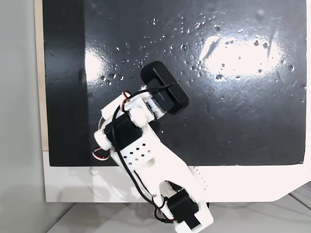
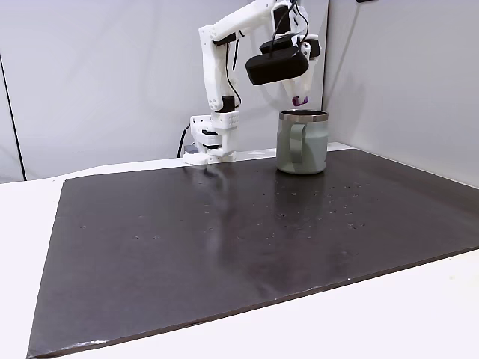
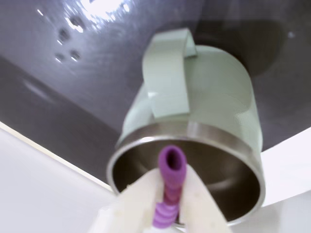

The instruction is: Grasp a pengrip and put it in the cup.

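In the wrist view my gripper (image 3: 170,182) is shut on the purple ribbed pengrip (image 3: 171,167), which sticks out between the two white fingers (image 3: 138,194). It hangs over the open mouth of the cup (image 3: 204,111), a pale green mug with a steel rim and shiny inside. In a fixed view the pengrip (image 2: 300,99) shows as a small purple spot just above the cup (image 2: 302,142), with the gripper (image 2: 298,96) held high over the rim. From above, the arm (image 1: 141,145) covers the cup.
A large black mat (image 2: 247,232) covers the white table (image 2: 419,314). The arm's base (image 2: 211,142) stands at the mat's far edge, left of the cup. Grey walls (image 2: 97,75) close the back and right.
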You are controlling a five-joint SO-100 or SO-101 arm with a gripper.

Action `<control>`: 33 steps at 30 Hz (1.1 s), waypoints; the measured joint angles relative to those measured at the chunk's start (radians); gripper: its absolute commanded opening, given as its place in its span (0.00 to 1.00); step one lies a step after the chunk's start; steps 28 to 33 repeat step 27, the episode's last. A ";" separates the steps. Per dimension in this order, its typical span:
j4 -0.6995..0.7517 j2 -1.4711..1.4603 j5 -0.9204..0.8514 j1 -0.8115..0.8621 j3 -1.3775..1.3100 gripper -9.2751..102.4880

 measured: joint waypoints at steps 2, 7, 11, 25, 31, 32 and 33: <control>0.000 0.000 -0.014 -0.026 0.003 0.08; 0.000 0.000 -0.035 -0.081 0.011 0.08; -0.002 0.000 -0.048 -0.109 0.031 0.10; -0.002 0.000 -0.054 -0.106 0.035 0.32; -0.002 0.000 -0.054 -0.107 0.035 0.32; -0.002 0.000 -0.054 -0.107 0.035 0.32; -0.002 0.000 -0.054 -0.107 0.035 0.32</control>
